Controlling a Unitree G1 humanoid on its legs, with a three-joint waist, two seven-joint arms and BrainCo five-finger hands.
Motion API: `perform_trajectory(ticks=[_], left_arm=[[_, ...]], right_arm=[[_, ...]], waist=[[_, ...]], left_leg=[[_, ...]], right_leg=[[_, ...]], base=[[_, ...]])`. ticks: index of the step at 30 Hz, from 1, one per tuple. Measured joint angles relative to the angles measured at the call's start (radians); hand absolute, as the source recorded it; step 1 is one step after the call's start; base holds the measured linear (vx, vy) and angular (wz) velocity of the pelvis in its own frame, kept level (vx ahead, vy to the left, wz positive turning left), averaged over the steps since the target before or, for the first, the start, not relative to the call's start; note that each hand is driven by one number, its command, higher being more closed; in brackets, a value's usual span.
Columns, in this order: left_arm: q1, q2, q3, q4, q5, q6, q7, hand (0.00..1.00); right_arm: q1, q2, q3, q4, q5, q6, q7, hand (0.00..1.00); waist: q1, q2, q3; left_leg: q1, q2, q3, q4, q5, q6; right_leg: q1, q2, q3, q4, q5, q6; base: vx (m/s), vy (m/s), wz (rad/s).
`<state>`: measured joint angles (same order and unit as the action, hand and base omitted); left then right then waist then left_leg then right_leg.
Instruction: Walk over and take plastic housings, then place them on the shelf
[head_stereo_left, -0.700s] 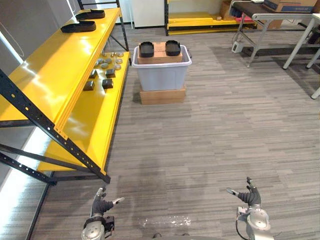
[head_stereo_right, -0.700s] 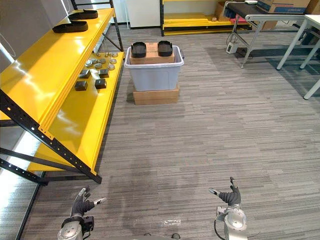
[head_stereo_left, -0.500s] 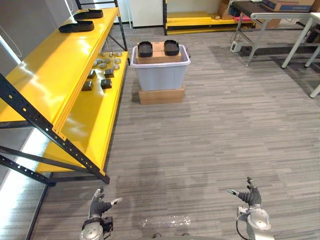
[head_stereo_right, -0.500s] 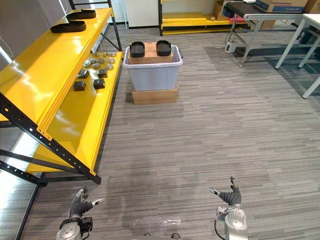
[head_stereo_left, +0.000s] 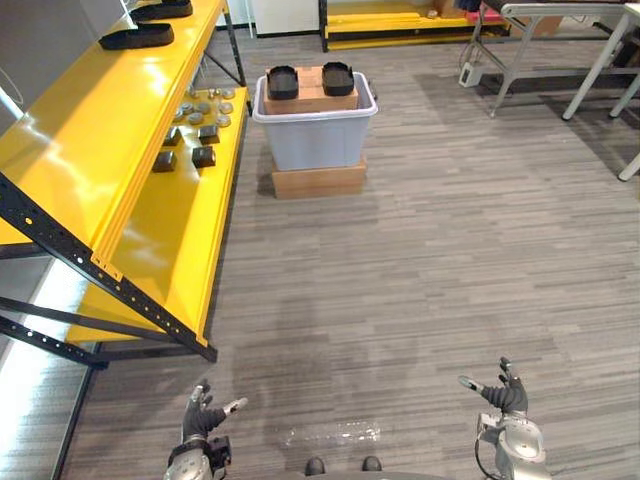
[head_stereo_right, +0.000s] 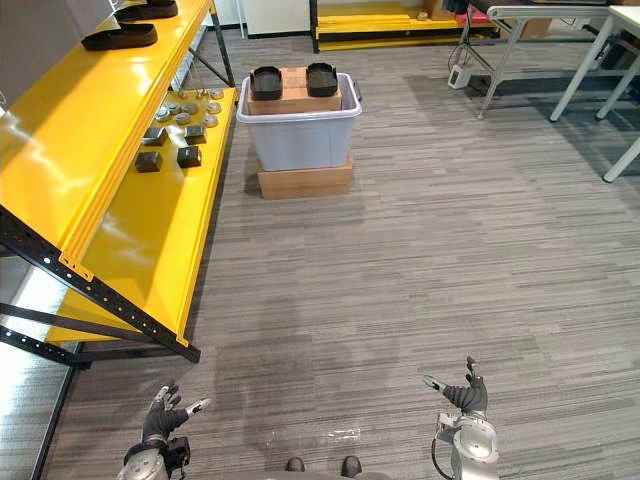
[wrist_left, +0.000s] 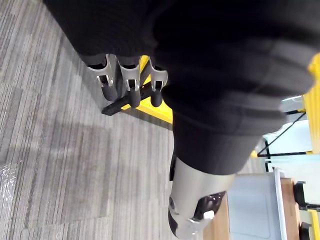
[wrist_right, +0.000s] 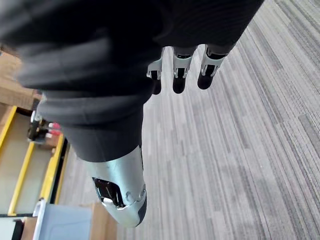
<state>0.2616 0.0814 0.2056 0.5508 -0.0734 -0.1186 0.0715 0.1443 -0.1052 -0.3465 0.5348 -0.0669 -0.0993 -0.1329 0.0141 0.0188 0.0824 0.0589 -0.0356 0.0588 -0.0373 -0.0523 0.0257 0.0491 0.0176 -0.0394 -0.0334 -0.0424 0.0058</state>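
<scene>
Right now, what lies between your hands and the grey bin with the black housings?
Nothing: the left eye view shows bare grey floor from the left hand and right hand to the grey bin carrying the black housings.

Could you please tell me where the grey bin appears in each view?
Left eye view: grey bin upper centre.
Right eye view: bin upper centre-left.
Left wrist view: bin beside left hand.
Right wrist view: bin beside right hand.
Shared landmark: cardboard box under it.
</scene>
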Motion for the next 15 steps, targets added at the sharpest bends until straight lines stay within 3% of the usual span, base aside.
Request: perform_trajectory(ticks=[4, 8, 11, 13, 14, 15], left_arm=[[0.001, -0.003, -0.003, -0.022, -0.007, 0.000, 0.001, 0.00], [0.004, -0.004, -0.004, -0.079, -0.008, 0.000, 0.006, 0.00], [0.001, -0.005, -0.008, -0.114, -0.014, -0.001, 0.019, 0.00], [-0.005, 0.000, -0.018, -0.116, -0.016, -0.001, 0.022, 0.00], [-0.006, 0.002, -0.020, -0.117, -0.021, 0.000, 0.024, 0.00], [-0.006, 0.001, -0.021, -0.117, -0.026, 0.000, 0.025, 0.00]], right_arm=[[-0.013, -0.001, 0.001, 0.000, 0.019, 0.000, -0.001, 0.00], [-0.032, -0.001, 0.003, 0.000, 0.019, 0.001, -0.004, 0.00], [-0.039, -0.001, 0.007, 0.000, 0.019, 0.011, -0.006, 0.00], [-0.037, 0.001, 0.022, -0.001, 0.018, 0.013, -0.013, 0.00], [-0.033, 0.001, 0.035, -0.001, 0.018, 0.018, -0.017, 0.00], [-0.032, 0.000, 0.041, -0.001, 0.018, 0.021, -0.018, 0.00]], waist=[[0.002, 0.010, 0.006], [0.004, 0.025, 0.016], [0.004, 0.022, 0.040], [0.001, 0.020, 0.054], [-0.001, 0.016, 0.063], [-0.001, 0.017, 0.064]], left_leg=[[-0.052, 0.003, 0.014, 0.099, -0.064, 0.013], [-0.122, 0.004, 0.036, 0.219, -0.150, 0.028], [-0.110, -0.010, 0.047, 0.272, -0.227, 0.046], [-0.078, -0.017, 0.042, 0.275, -0.241, 0.066], [-0.050, -0.020, 0.042, 0.279, -0.258, 0.071], [-0.024, -0.020, 0.039, 0.271, -0.274, 0.069]], right_leg=[[-0.027, -0.001, 0.015, 0.034, -0.021, 0.015], [-0.106, -0.008, 0.037, 0.163, -0.097, 0.023], [-0.209, -0.031, 0.027, 0.449, -0.199, 0.056], [-0.315, -0.049, -0.015, 0.679, -0.224, 0.061], [-0.366, -0.067, -0.049, 0.759, -0.243, 0.045], [-0.409, -0.075, -0.083, 0.762, -0.259, 0.046]], base=[[0.05, 0.017, -0.13], [0.06, 0.055, -0.15], [0.10, 0.099, -0.17], [0.23, 0.084, -0.06], [0.29, 0.070, 0.03], [0.26, 0.051, 0.02]])
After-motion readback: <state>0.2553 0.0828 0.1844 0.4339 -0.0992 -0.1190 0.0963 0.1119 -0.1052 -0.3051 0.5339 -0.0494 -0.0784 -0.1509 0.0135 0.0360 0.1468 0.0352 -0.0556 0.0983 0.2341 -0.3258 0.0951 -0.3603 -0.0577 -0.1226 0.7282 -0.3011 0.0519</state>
